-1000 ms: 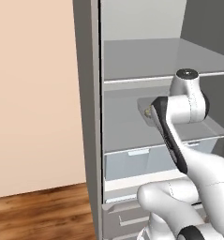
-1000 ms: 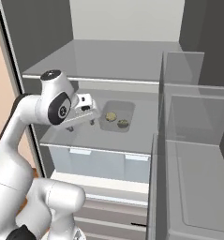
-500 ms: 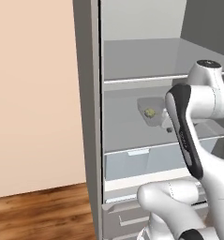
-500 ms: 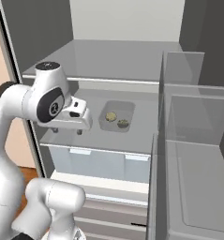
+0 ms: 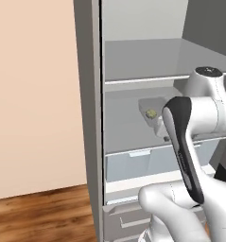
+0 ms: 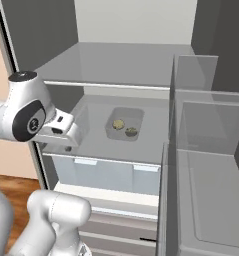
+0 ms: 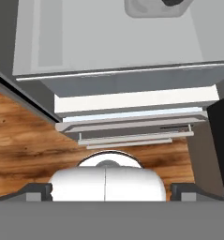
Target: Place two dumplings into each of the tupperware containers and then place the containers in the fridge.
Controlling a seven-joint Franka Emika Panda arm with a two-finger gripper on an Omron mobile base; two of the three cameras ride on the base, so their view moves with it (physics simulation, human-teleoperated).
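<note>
My arm is bent in front of the fridge (image 6: 121, 65), gripper (image 6: 66, 131) spread wide and empty, short of the tupperware container (image 6: 125, 123). Right base view shows two dumplings (image 6: 118, 124) inside; left shows one.

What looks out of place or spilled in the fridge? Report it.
Nothing stands out. One container sits flat on the middle shelf of the fridge, with two dumplings inside and none spilled. The open gripper is empty, outside the shelf's front edge.
</note>
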